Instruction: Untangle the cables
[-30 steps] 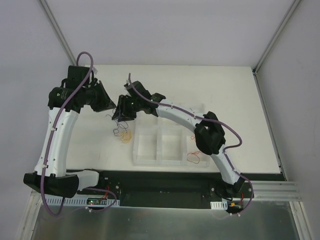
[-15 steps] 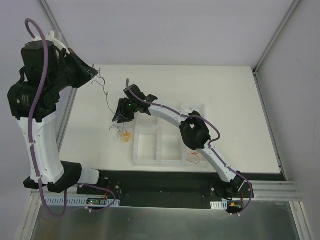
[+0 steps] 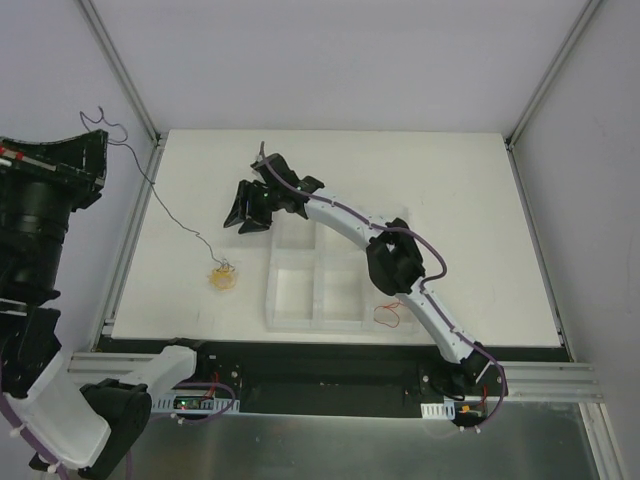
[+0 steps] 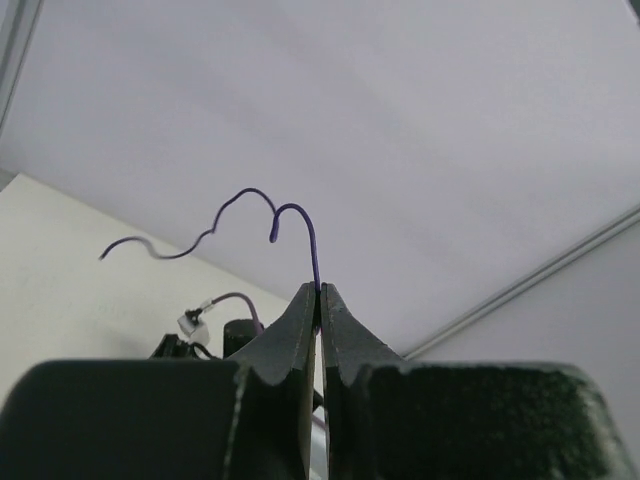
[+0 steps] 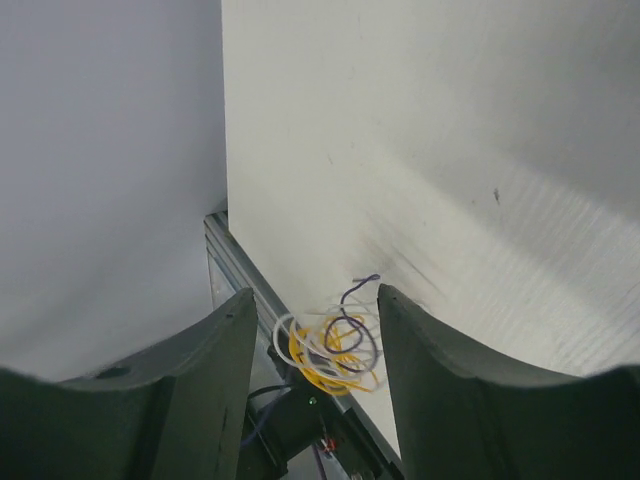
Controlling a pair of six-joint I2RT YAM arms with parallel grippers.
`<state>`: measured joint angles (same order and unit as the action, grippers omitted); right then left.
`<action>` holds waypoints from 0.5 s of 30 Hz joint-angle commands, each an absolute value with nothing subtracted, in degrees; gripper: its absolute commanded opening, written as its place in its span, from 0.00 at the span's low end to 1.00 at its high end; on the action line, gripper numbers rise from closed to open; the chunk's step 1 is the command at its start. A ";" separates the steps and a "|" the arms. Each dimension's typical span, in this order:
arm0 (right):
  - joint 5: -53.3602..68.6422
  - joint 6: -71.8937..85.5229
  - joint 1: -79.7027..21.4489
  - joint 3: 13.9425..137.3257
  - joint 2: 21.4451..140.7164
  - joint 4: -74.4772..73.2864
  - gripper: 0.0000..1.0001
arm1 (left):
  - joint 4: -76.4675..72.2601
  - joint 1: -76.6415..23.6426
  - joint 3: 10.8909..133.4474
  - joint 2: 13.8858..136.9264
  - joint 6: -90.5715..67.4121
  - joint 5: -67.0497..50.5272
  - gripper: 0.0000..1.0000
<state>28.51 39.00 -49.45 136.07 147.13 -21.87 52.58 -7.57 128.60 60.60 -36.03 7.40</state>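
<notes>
The cables are a small tangle (image 3: 223, 277) of yellow, white and purple wires lying on the white table. One thin dark purple wire (image 3: 160, 200) runs taut from the tangle up and left to my left gripper (image 3: 100, 145), raised high off the table's left edge. In the left wrist view that gripper (image 4: 319, 292) is shut on the purple wire (image 4: 300, 215), whose curly end sticks out above the jaws. My right gripper (image 3: 246, 213) is open and empty above the table, behind the tangle. In the right wrist view the tangle (image 5: 335, 350) shows between its open fingers (image 5: 410, 340), farther off.
A clear tray (image 3: 296, 322) with several compartments stands right of the tangle; a red wire (image 3: 388, 316) lies in its front right compartment. The table's left edge and metal rail (image 3: 130, 240) run close to the tangle.
My left arm has risen and swung far left, drawing the purple wire out taut. The tangle slid left and toward the front. My right gripper came down a little.
</notes>
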 commanded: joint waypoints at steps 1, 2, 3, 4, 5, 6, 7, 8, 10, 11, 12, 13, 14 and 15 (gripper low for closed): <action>32.69 35.79 -47.64 138.00 135.11 -24.15 0.57 | 46.14 -8.00 125.60 60.12 -38.49 10.46 0.00; 32.78 33.34 -47.29 137.29 133.52 -25.82 0.59 | 46.23 -8.00 125.07 60.12 -38.76 10.20 0.00; 32.78 29.74 -47.11 136.85 131.77 -27.84 0.62 | 46.23 -8.00 124.81 60.29 -38.93 9.85 0.00; 33.04 25.62 -47.11 136.24 130.01 -29.43 0.65 | 46.14 -8.00 124.54 60.38 -38.94 9.41 0.00; 33.22 22.18 -47.46 135.71 128.69 -30.92 0.67 | 46.23 -8.00 124.28 60.47 -39.02 8.88 0.00; 33.92 18.41 -47.81 133.70 127.02 -31.46 0.68 | 46.23 -8.00 123.84 60.38 -39.02 8.62 0.00; 34.36 14.72 -48.60 132.20 125.52 -31.64 0.69 | 46.23 -8.00 123.58 60.38 -38.94 8.35 0.00; 34.54 11.81 -49.56 128.71 123.77 -31.47 0.69 | 46.14 -8.00 123.14 60.38 -38.76 8.09 0.00; 34.89 6.61 -51.84 125.34 121.30 -31.46 0.69 | 46.14 -8.00 122.52 60.38 -38.76 7.74 0.00; 34.63 4.42 -53.25 124.38 120.51 -31.64 0.69 | 46.23 -8.00 122.35 60.38 -38.67 7.30 0.00; 33.85 2.83 -54.39 123.23 119.72 -31.38 0.69 | 46.32 -8.00 122.26 60.47 -38.50 6.95 0.00; 33.14 1.42 -55.97 121.48 118.75 -30.07 0.69 | 46.23 -8.00 122.17 60.47 -38.41 6.77 0.00; 32.70 0.54 -57.29 119.46 117.70 -28.67 0.69 | 46.32 -8.00 121.99 60.47 -38.41 6.59 0.00; 32.52 0.44 -58.35 117.62 116.82 -26.56 0.69 | 46.32 -8.00 121.91 60.56 -38.32 6.33 0.00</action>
<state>32.21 10.09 -52.36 124.07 119.79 -29.06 48.73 -7.57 121.84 61.10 -38.17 7.94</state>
